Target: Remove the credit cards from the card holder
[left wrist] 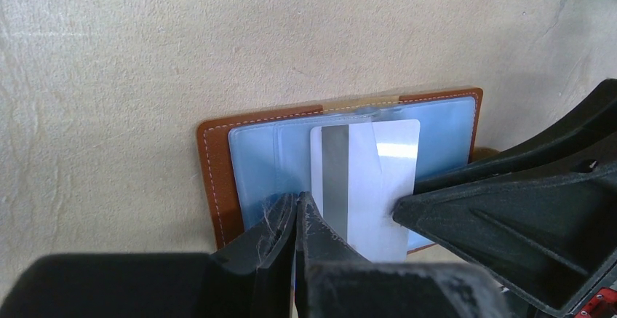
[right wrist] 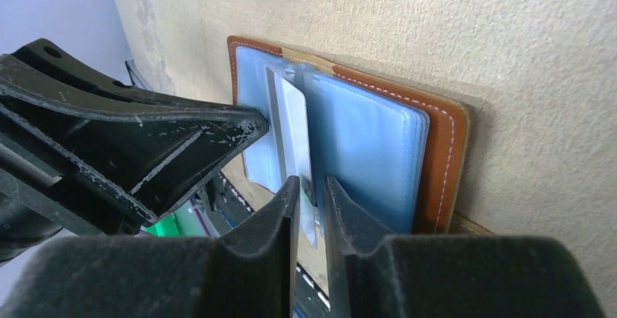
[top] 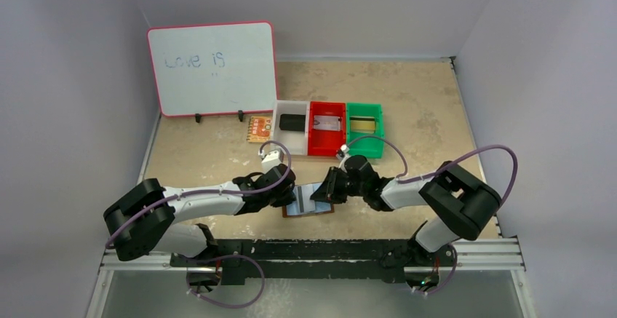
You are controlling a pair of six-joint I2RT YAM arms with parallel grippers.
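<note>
Extraction incomplete: the card holder (left wrist: 215, 180) lies open on the worktop (left wrist: 145, 56), one credit card (left wrist: 364, 187) part-drawn from its pocket. The right end effector (right wrist: 311, 185) is slightly open at that card. The left end effector (left wrist: 298, 205) is closed, apparently pinching a pocket leaf.

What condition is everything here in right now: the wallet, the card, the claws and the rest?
card holder: open on the table, pockets up.
credit card: partly out of a pocket, stripe up.
right gripper: slightly open at the credit card's edge.
left gripper: shut, tip at a pocket panel.
whiteboard: upright, written on.
orange card: lying flat.
bins: each holding an item.
</note>
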